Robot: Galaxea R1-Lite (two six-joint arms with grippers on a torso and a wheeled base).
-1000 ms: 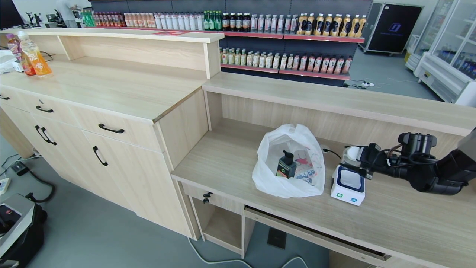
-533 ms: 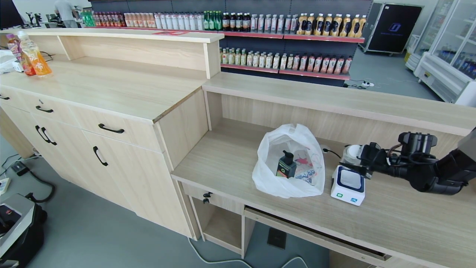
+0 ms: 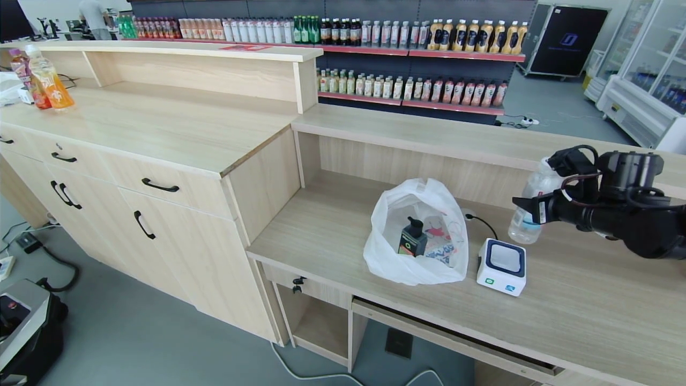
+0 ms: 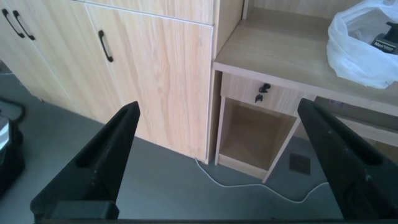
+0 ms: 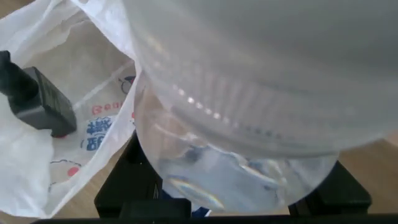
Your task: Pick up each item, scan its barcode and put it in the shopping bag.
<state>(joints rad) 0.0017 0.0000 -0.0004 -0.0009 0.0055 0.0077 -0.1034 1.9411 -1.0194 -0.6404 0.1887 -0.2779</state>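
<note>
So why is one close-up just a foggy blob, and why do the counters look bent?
Right wrist view: the clear bottle in the right hand sits almost against the lens, so it blurs, with glare on its ribs. Head view: a wide lens bows the counter edges. Left wrist view: the left hand shows as dark silhouettes.

Shop, checkout area. Long red-edged shelves (image 3: 407,52) run along the back wall in two tiers, packed with rows of bottled drinks (image 3: 471,36) grouped by kind. Glass-door chillers (image 3: 651,64) stand at far right, stocked. Near side: pale wood cashier's bench (image 3: 321,230) with a raised customer ledge, drawers and cupboard doors (image 3: 171,246) beneath. On the bench, a small white barcode scanner (image 3: 501,266) sits just beside an open white plastic shopping bag (image 3: 383,252) holding goods.
</note>
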